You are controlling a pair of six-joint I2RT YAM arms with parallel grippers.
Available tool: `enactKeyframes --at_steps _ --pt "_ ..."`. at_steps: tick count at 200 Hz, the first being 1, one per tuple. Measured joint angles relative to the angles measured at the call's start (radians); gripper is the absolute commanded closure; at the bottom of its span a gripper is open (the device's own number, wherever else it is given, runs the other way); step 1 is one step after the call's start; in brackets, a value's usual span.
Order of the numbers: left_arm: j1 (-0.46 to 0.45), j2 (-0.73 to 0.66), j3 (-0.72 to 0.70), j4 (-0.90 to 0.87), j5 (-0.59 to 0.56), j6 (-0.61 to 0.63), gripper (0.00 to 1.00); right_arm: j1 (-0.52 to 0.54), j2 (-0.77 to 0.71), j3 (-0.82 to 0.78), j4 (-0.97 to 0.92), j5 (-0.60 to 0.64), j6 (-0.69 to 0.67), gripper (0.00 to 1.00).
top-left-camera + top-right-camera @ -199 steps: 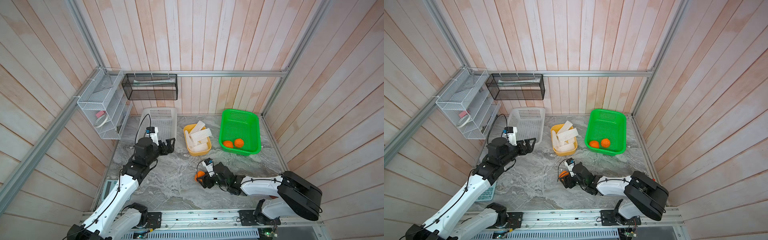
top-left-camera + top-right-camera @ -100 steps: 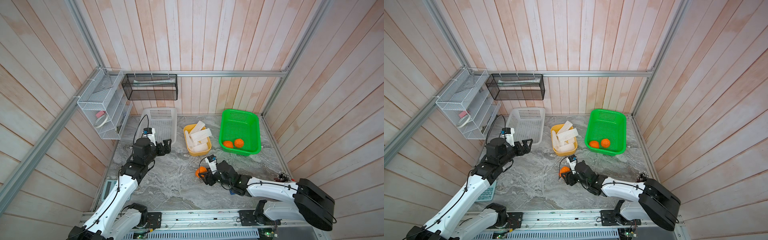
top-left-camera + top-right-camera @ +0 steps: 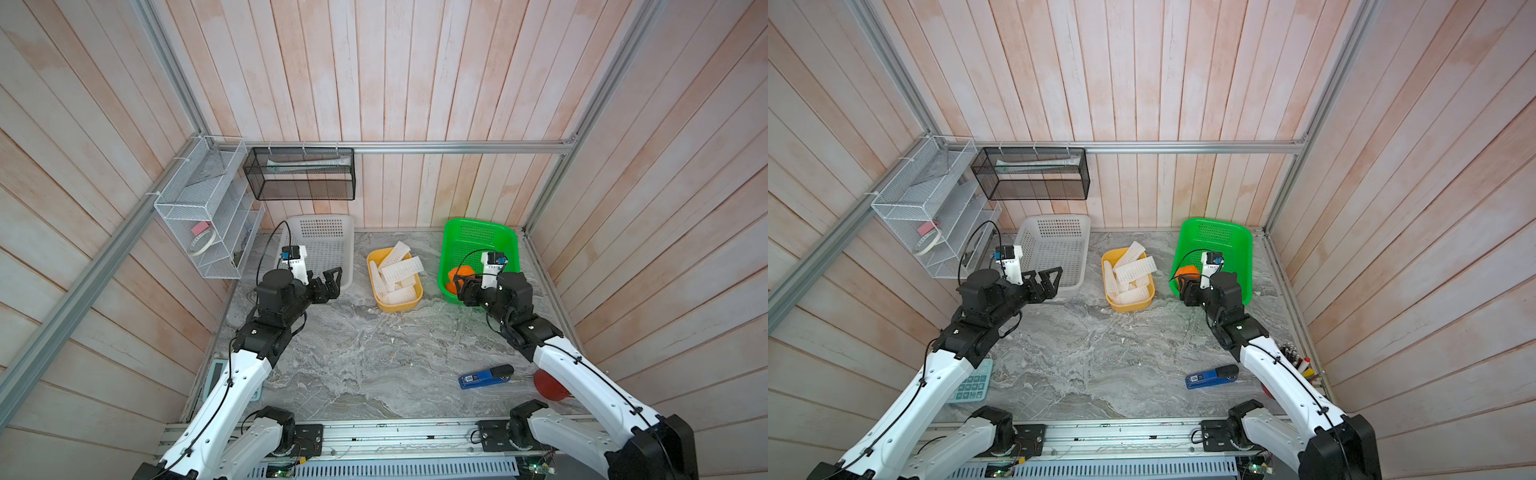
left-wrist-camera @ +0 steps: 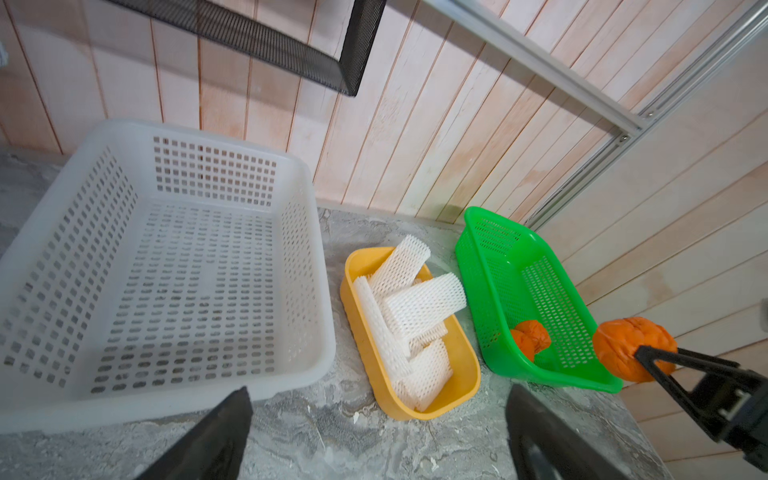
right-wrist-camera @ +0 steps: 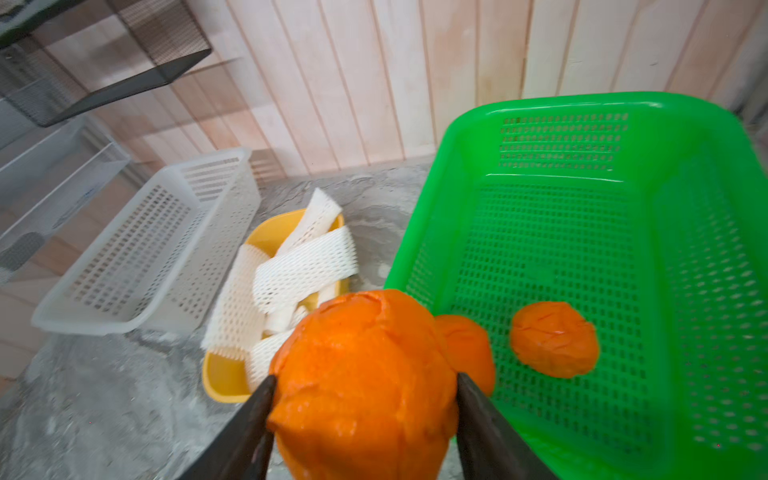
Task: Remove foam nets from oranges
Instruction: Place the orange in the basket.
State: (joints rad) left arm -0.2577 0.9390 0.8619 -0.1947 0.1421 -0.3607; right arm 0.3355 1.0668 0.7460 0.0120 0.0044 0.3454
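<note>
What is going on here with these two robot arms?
The right hand grips a bare, bright orange fruit at the edge of the green plastic basket, where two more bare oranges lie. The white foam mesh nets are piled in the yellow plastic tub. The left hand is open and empty, near the white perforated plastic basket.

Overhead stereo pair, two wrist close-ups

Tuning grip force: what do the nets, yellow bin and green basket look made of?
Foam nets: soft white foam mesh, matte; diamond holes, strips bend and sag over each other.
Green basket: rigid moulded plastic, glossy; bright highlights on rim, even slots.
Yellow bin: likely smooth plastic, slight sheen; type unclear.
</note>
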Motion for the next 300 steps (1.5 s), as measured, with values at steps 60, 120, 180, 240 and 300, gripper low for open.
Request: enactKeyframes --at_steps 60,120,180,240,300 --pt "0.002 -0.012 0.109 0.006 -0.014 0.08 0.0 -0.206 0.293 0.105 -0.019 -0.083 -0.026 0.36" --pt "0.008 -0.042 0.118 -0.054 -0.051 0.138 0.0 -0.259 0.62 0.276 0.039 -0.158 -0.037 0.37" --pt "0.013 -0.085 0.118 -0.112 -0.099 0.175 0.0 -0.261 0.851 0.458 0.034 -0.217 -0.055 0.32" --pt "0.018 -0.159 0.077 -0.148 -0.156 0.184 0.0 -0.261 0.845 0.464 0.016 -0.215 -0.078 0.14" --pt "0.024 -0.255 -0.119 -0.11 -0.295 0.177 0.0 -0.261 0.462 0.254 0.111 -0.149 -0.129 0.02"
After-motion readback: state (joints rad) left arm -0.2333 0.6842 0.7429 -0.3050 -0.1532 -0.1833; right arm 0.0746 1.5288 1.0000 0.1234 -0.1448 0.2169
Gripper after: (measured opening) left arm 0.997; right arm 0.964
